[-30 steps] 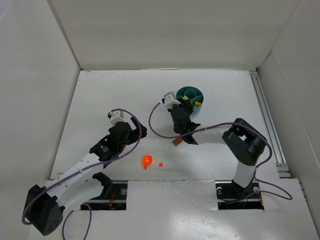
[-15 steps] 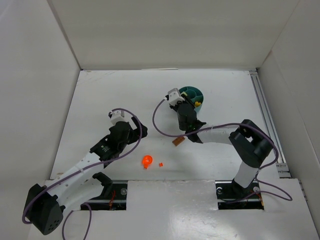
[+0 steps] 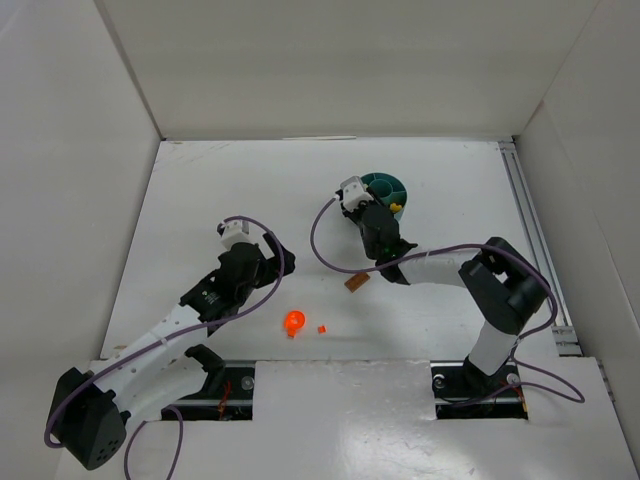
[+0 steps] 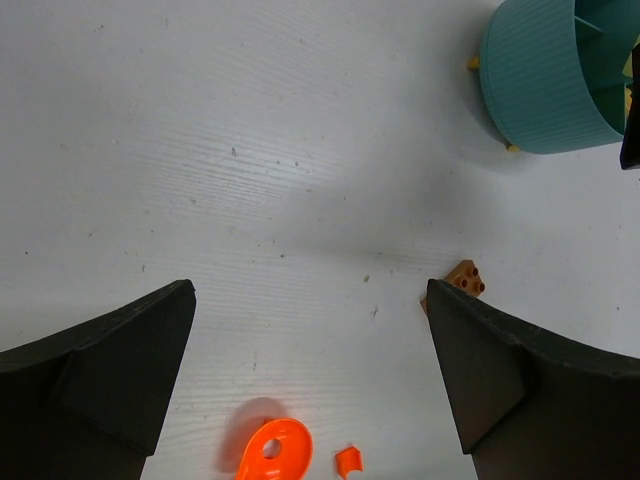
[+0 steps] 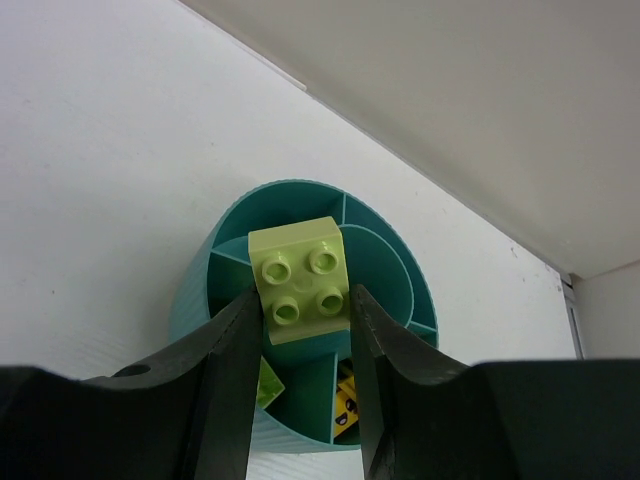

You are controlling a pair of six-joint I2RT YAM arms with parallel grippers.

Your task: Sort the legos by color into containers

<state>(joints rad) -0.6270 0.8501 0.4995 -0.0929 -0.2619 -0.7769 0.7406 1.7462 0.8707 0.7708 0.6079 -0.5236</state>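
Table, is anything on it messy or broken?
Nothing looks broken. Loose outside the teal tub lie a brown brick, an orange ring piece and a tiny orange bit beside it.

This is a robot test cell in a lab. A bare white worktop (image 3: 200,200) is boxed in by plain white panels (image 3: 340,70), which rise beyond the right claw (image 3: 378,208) and out to either side of both claws. Well to the right of that claw, a metal rail (image 3: 538,250) lines the worktop's edge. Purple cables (image 3: 313,243) loop just behind it and behind the left claw (image 3: 275,258). Slotted mounts (image 3: 480,385) sit at the near edge, well behind both claws.
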